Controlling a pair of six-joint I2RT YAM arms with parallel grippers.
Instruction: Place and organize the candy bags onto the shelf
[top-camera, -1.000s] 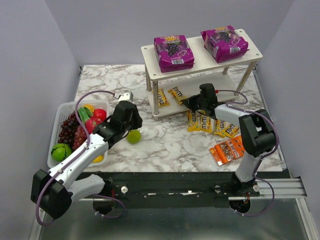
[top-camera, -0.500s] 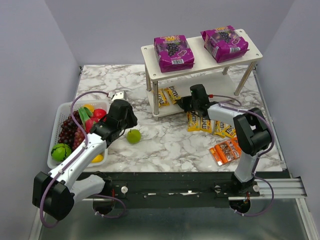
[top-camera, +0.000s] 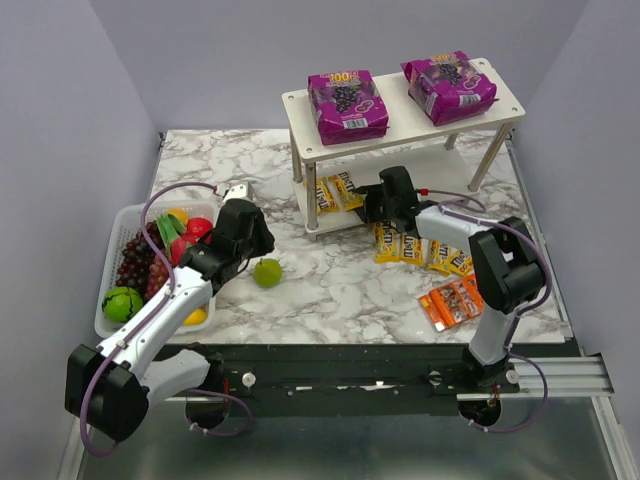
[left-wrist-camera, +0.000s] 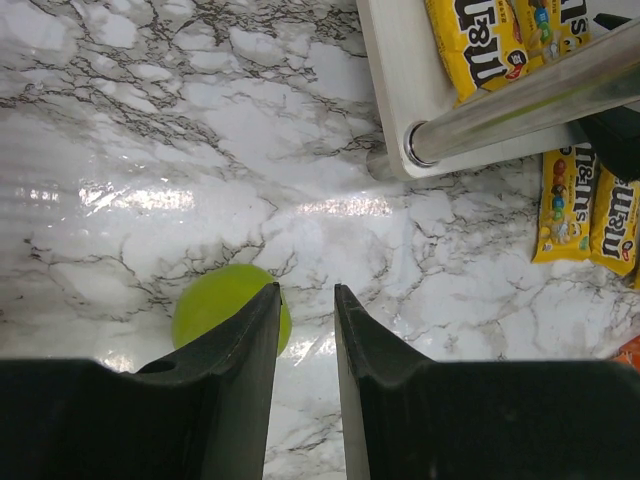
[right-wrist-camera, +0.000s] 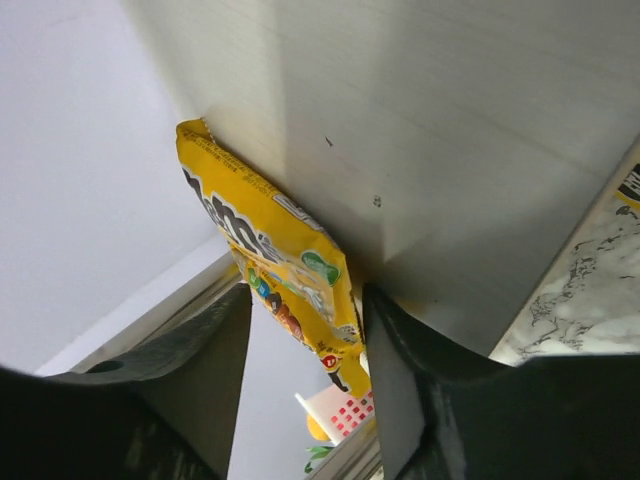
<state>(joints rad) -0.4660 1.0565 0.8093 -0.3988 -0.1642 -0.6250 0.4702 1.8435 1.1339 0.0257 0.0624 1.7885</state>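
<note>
Right tool (top-camera: 368, 205) was poked in under the top board of the shelf (top-camera: 398, 108) with its jaws spread. A yellow packet (right-wrist-camera: 270, 250) sat right in the gap between its fingers (right-wrist-camera: 200, 370), lying against the white board. From the wrist view I couldn't tell if either finger actually touched it. A second packet (top-camera: 325, 193) lay just beyond that one, on the far side from the tool, on the same lower tier. Above the tool, the two purple pouches (top-camera: 347, 105) sat side by side on the top tier, apart from each other. Behind the tool, alongside its arm, four loose yellow packets (top-camera: 420, 248) lay in a row on the desk (top-camera: 330, 295), and the orange pack (top-camera: 455, 300) was further back still, near the arm's elbow

Left tool (left-wrist-camera: 305, 295) hung over the marble with its jaws pressed nearly together and nothing between them. A green fruit (left-wrist-camera: 215, 305) sat on the desk just beside its left finger, partly hidden by it. The fruit basket (top-camera: 110, 260) was off behind it, and the shelf's leg (left-wrist-camera: 520, 100) was ahead of it to the right
</note>
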